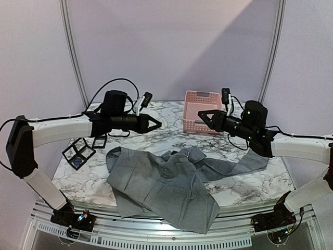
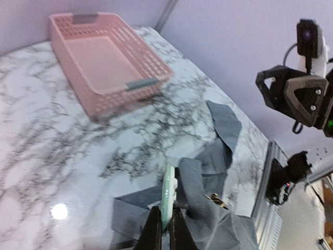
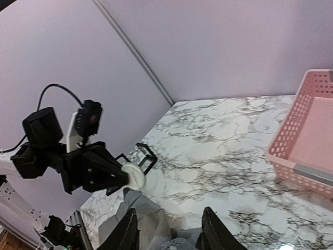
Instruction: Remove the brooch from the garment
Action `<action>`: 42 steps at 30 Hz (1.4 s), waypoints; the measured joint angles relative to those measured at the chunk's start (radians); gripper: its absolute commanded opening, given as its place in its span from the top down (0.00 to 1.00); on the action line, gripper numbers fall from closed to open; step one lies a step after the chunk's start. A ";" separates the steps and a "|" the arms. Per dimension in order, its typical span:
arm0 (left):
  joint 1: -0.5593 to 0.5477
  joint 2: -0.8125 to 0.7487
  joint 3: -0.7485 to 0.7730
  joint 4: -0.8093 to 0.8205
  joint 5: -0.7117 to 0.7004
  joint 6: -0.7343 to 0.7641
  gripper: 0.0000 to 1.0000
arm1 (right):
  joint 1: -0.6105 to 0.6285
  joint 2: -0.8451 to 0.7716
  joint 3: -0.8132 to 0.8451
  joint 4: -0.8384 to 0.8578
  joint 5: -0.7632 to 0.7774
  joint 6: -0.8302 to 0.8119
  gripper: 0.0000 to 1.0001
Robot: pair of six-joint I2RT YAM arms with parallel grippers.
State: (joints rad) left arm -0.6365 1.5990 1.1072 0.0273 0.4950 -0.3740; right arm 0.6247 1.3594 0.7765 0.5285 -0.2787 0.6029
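Note:
The grey garment [image 1: 161, 187] lies crumpled on the marble table and hangs over its near edge. My left gripper [image 1: 154, 123] is held above the table, over the garment's far edge. It is shut on a round, pale disc-shaped brooch [image 2: 169, 192], held edge-on and clear of the cloth. The brooch also shows in the right wrist view [image 3: 132, 176]. A small brass-coloured piece [image 2: 216, 199] sits on the garment [image 2: 223, 224] just right of the brooch. My right gripper [image 1: 202, 119] is open and empty, in the air facing the left one; in its own view [image 3: 169, 234] it is above the cloth [image 3: 148, 219].
A pink basket [image 1: 200, 112] stands at the back of the table, behind my right gripper; it also shows in the left wrist view [image 2: 109, 62] and the right wrist view [image 3: 312, 140]. Black wire-frame cubes [image 1: 78, 151] sit at the table's left.

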 measured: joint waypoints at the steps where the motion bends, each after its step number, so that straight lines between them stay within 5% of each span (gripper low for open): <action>1: 0.013 -0.028 -0.010 -0.004 -0.047 0.009 1.00 | -0.010 -0.017 0.000 -0.024 0.024 -0.011 0.57; 8: 0.199 -0.154 -0.132 -0.050 -0.273 -0.014 1.00 | -0.135 -0.161 -0.056 -0.147 0.154 -0.087 0.48; 16: 0.388 -0.294 -0.193 -0.320 -0.567 0.000 1.00 | -0.305 -0.244 -0.118 -0.194 0.180 -0.134 0.48; 29: 0.399 -0.193 -0.090 -0.667 -1.000 0.238 1.00 | -0.359 -0.294 -0.150 -0.226 0.179 -0.175 0.48; 42: 0.399 -0.026 -0.090 -0.707 -1.092 0.296 1.00 | -0.360 -0.292 -0.152 -0.222 0.172 -0.173 0.48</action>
State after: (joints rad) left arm -0.2371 1.5734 1.0168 -0.6796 -0.5972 -0.0780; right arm 0.2649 1.0672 0.6243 0.3069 -0.1062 0.4301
